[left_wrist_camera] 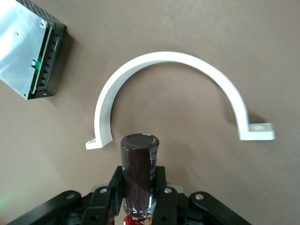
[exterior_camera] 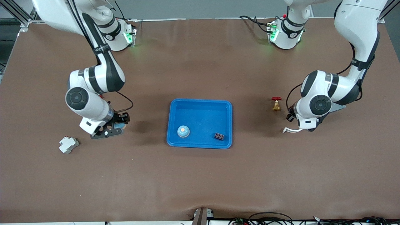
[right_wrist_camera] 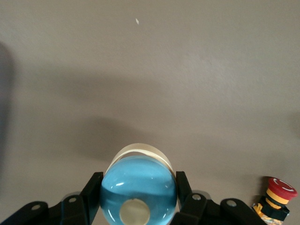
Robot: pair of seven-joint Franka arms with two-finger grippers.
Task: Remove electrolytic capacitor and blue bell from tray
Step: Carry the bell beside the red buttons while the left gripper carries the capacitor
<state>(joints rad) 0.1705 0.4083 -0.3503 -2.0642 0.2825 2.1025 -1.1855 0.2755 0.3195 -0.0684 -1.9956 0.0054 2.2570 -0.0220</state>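
Note:
My left gripper [left_wrist_camera: 139,172] is shut on a dark brown cylindrical capacitor [left_wrist_camera: 139,164] and holds it above a white curved bracket [left_wrist_camera: 164,58] at the left arm's end of the table. My right gripper [right_wrist_camera: 138,180] is shut on a glossy blue bell [right_wrist_camera: 138,190] with a pale button. In the front view the right gripper [exterior_camera: 109,129] is well above the bare table, between a grey breaker and the blue tray [exterior_camera: 200,104]. The tray holds another blue bell [exterior_camera: 183,131] and a small black component [exterior_camera: 219,136].
A grey circuit breaker [exterior_camera: 68,144] lies near the right gripper. A brass valve with a red handle [exterior_camera: 276,104] stands between the tray and the left arm. A silver power supply [left_wrist_camera: 28,51] lies beside the bracket. A red emergency-stop button [right_wrist_camera: 280,190] shows beside the right gripper.

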